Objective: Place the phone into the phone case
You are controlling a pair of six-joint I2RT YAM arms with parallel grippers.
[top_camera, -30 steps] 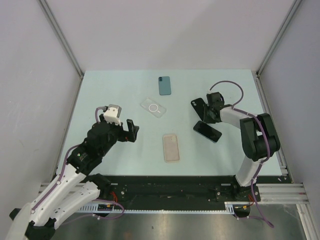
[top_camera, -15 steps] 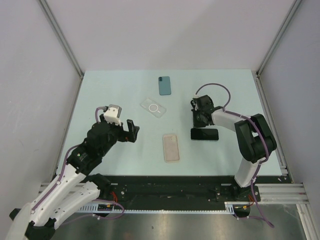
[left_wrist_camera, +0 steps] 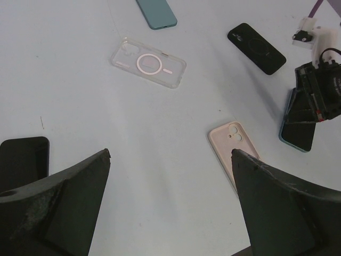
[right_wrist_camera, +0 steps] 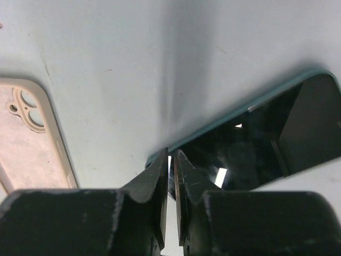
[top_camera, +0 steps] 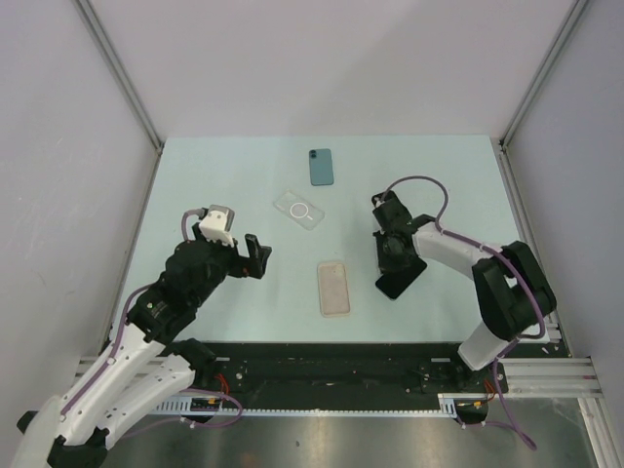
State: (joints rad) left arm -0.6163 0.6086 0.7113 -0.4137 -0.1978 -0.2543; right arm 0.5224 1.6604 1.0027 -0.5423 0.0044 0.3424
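On my left gripper (left_wrist_camera: 170, 154) the jaws stand wide on nothing, with the beige phone case (left_wrist_camera: 234, 145) lying flat just ahead of the right-hand one. My right gripper (right_wrist_camera: 171, 160) shows only a thin slit between its jaws. Their tips sit at a corner of the phone (right_wrist_camera: 256, 144), which stretches off rightward, and I cannot tell whether they pinch it.
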